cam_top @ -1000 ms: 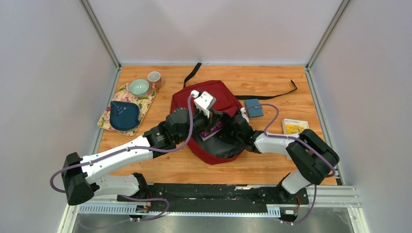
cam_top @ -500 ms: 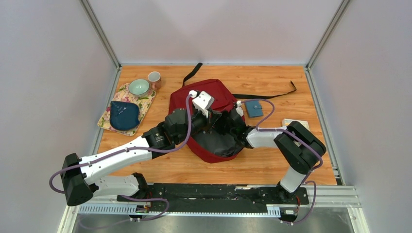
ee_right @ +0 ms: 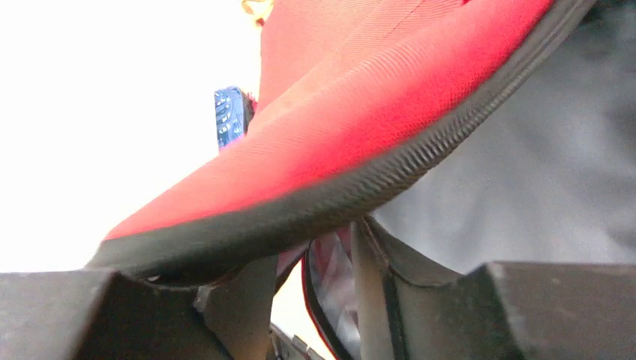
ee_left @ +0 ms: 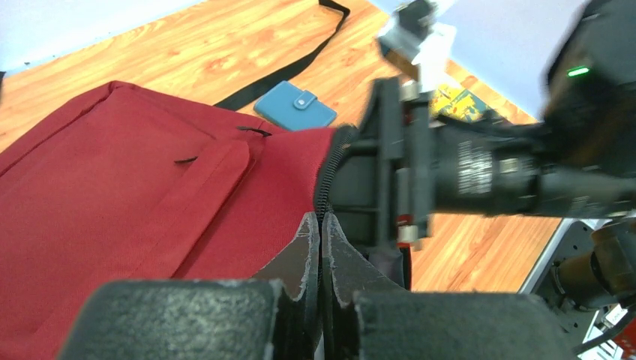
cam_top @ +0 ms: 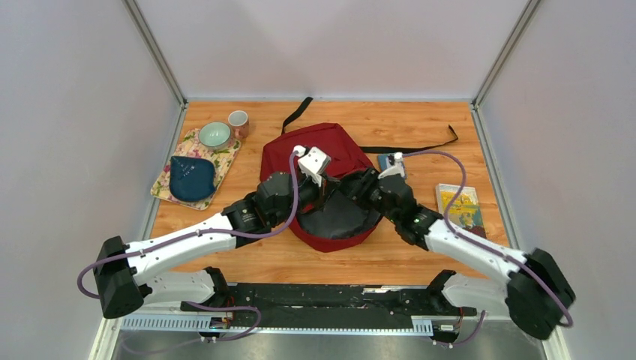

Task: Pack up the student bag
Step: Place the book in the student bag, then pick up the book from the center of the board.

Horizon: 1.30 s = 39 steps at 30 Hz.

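The student bag (cam_top: 330, 146) is a dark red backpack lying mid-table, its black-lined mouth gaping toward me. My left gripper (cam_top: 323, 193) is shut on the bag's black zipper edge and holds the upper lip up; in the left wrist view the zipper tape (ee_left: 327, 172) runs into the closed left gripper (ee_left: 320, 222). My right gripper (cam_top: 359, 187) reaches into the mouth under the red lip (ee_right: 360, 112). Seen from the right wrist, the right gripper (ee_right: 315, 259) has its jaws apart. A glossy red-edged thing (ee_right: 334, 292) lies between them, with a gap beside the left finger.
A teal wallet (cam_top: 390, 160) lies right of the bag, beside a black strap (cam_top: 420, 148). A yellow printed book (cam_top: 460, 206) rests at the right. A floral mat (cam_top: 225, 159) at the left carries a dark blue pouch (cam_top: 192, 178), a bowl (cam_top: 215, 135) and a cup (cam_top: 238, 120).
The purple book that showed at the bag's mouth has gone out of sight inside it. My right jaws have opened and the right elbow has swung down and out to the right. The left gripper kept its hold.
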{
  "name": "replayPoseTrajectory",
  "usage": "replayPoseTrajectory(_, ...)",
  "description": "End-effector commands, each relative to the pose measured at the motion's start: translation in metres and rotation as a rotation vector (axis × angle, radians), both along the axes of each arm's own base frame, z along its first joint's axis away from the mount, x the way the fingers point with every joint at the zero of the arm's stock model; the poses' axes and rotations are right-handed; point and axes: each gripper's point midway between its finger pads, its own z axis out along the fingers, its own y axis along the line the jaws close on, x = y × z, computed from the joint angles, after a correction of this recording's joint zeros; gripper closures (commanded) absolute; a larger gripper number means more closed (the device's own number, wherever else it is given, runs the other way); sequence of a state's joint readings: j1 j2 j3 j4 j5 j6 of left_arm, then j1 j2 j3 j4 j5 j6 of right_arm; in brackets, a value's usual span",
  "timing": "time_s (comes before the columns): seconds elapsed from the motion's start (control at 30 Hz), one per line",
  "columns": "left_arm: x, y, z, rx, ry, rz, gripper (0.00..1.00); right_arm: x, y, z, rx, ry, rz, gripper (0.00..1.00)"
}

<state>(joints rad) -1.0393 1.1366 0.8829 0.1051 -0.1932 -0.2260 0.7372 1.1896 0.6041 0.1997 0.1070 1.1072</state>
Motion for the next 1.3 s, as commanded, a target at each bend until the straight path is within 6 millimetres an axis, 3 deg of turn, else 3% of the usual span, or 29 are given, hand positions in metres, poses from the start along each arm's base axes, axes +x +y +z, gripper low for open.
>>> replayPoseTrajectory(0.0, -0.004, -0.001, 0.016, -0.077, -0.018, -0.006, 1.00, -0.040, -0.057, -0.034, -0.188, 0.085, -0.048, 0.56)
replayPoseTrajectory(0.07, -0.005, -0.003, 0.012, -0.082, -0.011, -0.012, 1.00, -0.058, -0.077, -0.045, -0.236, 0.121, -0.063, 0.55)
replayPoseTrajectory(0.1, -0.005, -0.005, 0.010, -0.079, -0.007, -0.018, 1.00, -0.061, -0.090, -0.034, -0.214, 0.088, -0.109, 0.55)
replayPoseTrajectory(0.17, -0.007, -0.012, 0.005, -0.086, 0.014, -0.043, 1.00, -0.077, -0.116, -0.047, -0.267, 0.128, -0.159, 0.52)
replayPoseTrajectory(0.2, -0.009, -0.015, 0.001, -0.086, 0.025, -0.054, 1.00, -0.077, -0.130, -0.032, -0.228, 0.075, -0.220, 0.49)
replayPoseTrajectory(0.27, -0.014, -0.027, -0.009, -0.090, 0.066, -0.101, 1.00, -0.084, -0.151, -0.032, -0.239, 0.061, -0.279, 0.45)
replayPoseTrajectory(0.3, -0.015, -0.031, -0.013, -0.093, 0.084, -0.111, 1.00, -0.084, -0.164, -0.017, -0.204, 0.004, -0.333, 0.41)
replayPoseTrajectory(0.43, -0.024, -0.054, -0.045, -0.075, 0.218, -0.178, 0.98, -0.087, -0.199, 0.006, -0.215, -0.082, -0.454, 0.35)
replayPoseTrajectory(0.47, -0.031, -0.058, -0.051, -0.065, 0.253, -0.213, 0.93, -0.086, -0.210, 0.017, -0.235, -0.106, -0.497, 0.33)
replayPoseTrajectory(0.5, -0.034, -0.060, -0.057, -0.057, 0.280, -0.224, 0.75, -0.086, -0.216, 0.022, -0.269, -0.119, -0.513, 0.32)
replayPoseTrajectory(0.53, -0.037, -0.059, -0.059, -0.062, 0.306, -0.227, 0.66, -0.087, -0.223, 0.023, -0.327, -0.121, -0.521, 0.31)
replayPoseTrajectory(0.57, -0.039, -0.059, -0.058, -0.070, 0.307, -0.225, 0.60, -0.084, -0.233, 0.036, -0.364, -0.136, -0.565, 0.30)
replayPoseTrajectory(0.6, -0.040, -0.054, -0.048, -0.094, 0.290, -0.222, 0.46, -0.084, -0.237, 0.041, -0.399, -0.141, -0.575, 0.29)
replayPoseTrajectory(0.7, -0.041, -0.043, -0.025, -0.132, 0.233, -0.207, 0.29, -0.082, -0.253, 0.060, -0.506, -0.153, -0.619, 0.24)
replayPoseTrajectory(0.83, -0.040, -0.033, -0.004, -0.156, 0.181, -0.191, 0.27, -0.081, -0.268, 0.069, -0.583, -0.155, -0.664, 0.20)
replayPoseTrajectory(0.93, -0.042, -0.035, 0.000, -0.162, 0.174, -0.209, 0.26, -0.077, -0.272, 0.066, -0.646, -0.117, -0.645, 0.17)
replayPoseTrajectory(1.0, -0.044, -0.041, -0.005, -0.146, 0.190, -0.229, 0.25, -0.069, -0.270, 0.047, -0.694, -0.016, -0.578, 0.16)
replayPoseTrajectory(1.1, -0.047, -0.054, 0.005, -0.144, 0.191, -0.288, 0.25, -0.052, -0.270, 0.014, -0.659, 0.148, -0.460, 0.14)
replayPoseTrajectory(1.13, -0.050, -0.058, 0.006, -0.141, 0.194, -0.314, 0.25, -0.047, -0.290, 0.006, -0.618, 0.205, -0.520, 0.14)
replayPoseTrajectory(1.17, -0.050, -0.061, 0.006, -0.134, 0.196, -0.325, 0.25, -0.042, -0.281, -0.007, -0.546, 0.259, -0.440, 0.14)
replayPoseTrajectory(1.2, -0.049, -0.066, 0.008, -0.119, 0.196, -0.333, 0.24, -0.040, -0.284, -0.012, -0.504, 0.283, -0.430, 0.14)
replayPoseTrajectory(1.23, -0.049, -0.068, 0.007, -0.108, 0.200, -0.341, 0.24, -0.037, -0.303, -0.017, -0.449, 0.325, -0.508, 0.14)
replayPoseTrajectory(1.27, -0.049, -0.070, 0.008, -0.099, 0.201, -0.348, 0.24, -0.035, -0.308, -0.027, -0.403, 0.380, -0.540, 0.14)
